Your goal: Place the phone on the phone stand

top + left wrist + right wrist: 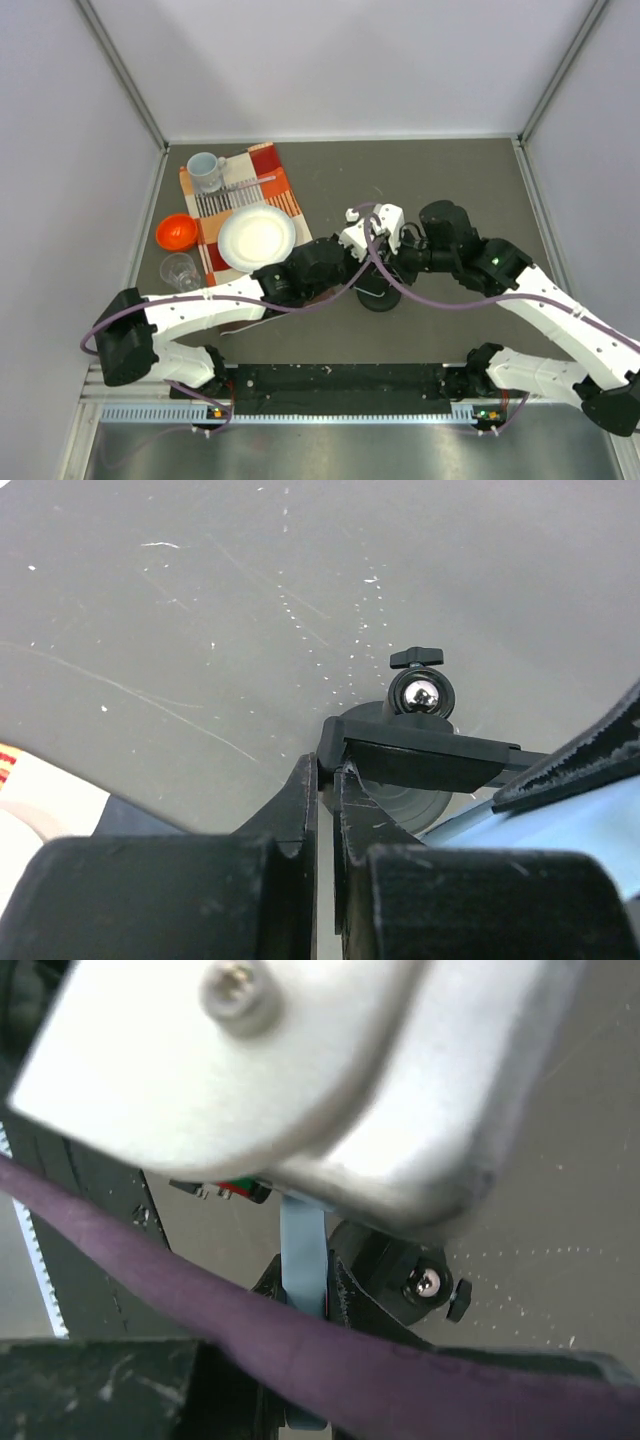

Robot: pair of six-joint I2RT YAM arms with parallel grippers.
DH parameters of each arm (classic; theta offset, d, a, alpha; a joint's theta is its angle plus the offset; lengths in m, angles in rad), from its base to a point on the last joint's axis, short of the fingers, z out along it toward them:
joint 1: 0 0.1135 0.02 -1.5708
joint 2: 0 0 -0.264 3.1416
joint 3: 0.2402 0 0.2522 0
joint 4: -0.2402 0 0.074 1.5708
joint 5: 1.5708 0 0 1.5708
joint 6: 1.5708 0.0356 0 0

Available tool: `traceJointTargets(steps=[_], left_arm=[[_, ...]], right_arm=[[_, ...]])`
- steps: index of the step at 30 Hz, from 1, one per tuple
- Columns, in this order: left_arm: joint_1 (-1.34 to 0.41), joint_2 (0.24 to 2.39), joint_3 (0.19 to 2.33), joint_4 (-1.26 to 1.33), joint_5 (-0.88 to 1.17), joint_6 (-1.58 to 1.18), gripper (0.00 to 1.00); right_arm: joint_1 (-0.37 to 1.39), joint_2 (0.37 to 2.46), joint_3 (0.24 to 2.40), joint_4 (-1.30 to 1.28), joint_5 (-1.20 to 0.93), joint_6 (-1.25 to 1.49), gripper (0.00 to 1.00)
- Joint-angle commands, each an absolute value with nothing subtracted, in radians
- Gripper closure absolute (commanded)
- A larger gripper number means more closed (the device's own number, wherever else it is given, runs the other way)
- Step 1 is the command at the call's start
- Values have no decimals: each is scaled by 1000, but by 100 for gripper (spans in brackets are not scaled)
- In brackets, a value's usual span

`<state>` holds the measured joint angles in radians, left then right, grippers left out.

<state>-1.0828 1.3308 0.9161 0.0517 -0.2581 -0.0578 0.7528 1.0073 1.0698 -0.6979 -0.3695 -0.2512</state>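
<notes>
Item: phone (300,1235), light blue edge, held off the tabletop (450,180) near its middle, clamped edge-on in the right gripper (305,1282), whose jaws are closed on it. In the left wrist view its blue surface shows at lower right, just beside the stand's clip bar. In the top view it is hidden under the two wrists. Item: phone stand (378,297), black, round base on the tabletop near the middle. Its ball joint (420,693) and small knob (415,658) rise behind the flat clip bar. Item: left gripper (325,778), jaws together, tips right at the end of the clip bar. Whether they pinch it cannot be told. Other stock, far-left corner of the tabletop: orange-and-white checked placemat (280,175) carrying a grey mug (205,170) and a white plate (257,238). An orange bowl (176,232) and a clear glass (180,270) sit by the left edge. Purple cables (440,300) loop from both wrists.
</notes>
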Motion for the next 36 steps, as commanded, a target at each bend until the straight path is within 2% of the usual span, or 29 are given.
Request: traceJointTargets(steps=[1, 8, 14, 24, 27, 36], left_arm=[[-1058, 1305, 951, 222, -663, 11, 100], [-1058, 1327, 959, 198, -791, -51, 100], [-1058, 1341, 991, 161, -851, -48, 100], [-1106, 1335, 1080, -18, -715, -80, 100], [-1120, 1321, 1091, -89, -667, -141, 100], [-1120, 1292, 1068, -215, -660, -304, 100]], right_arm=[[790, 1020, 1085, -1023, -71, 141, 100], [862, 994, 1160, -1207, 331, 363, 100], [949, 1051, 1199, -1402, 549, 575, 100], [979, 1267, 1382, -1529, 729, 627, 100], [979, 1262, 1382, -1514, 747, 617, 100], [920, 1279, 1313, -1332, 621, 456, 100]])
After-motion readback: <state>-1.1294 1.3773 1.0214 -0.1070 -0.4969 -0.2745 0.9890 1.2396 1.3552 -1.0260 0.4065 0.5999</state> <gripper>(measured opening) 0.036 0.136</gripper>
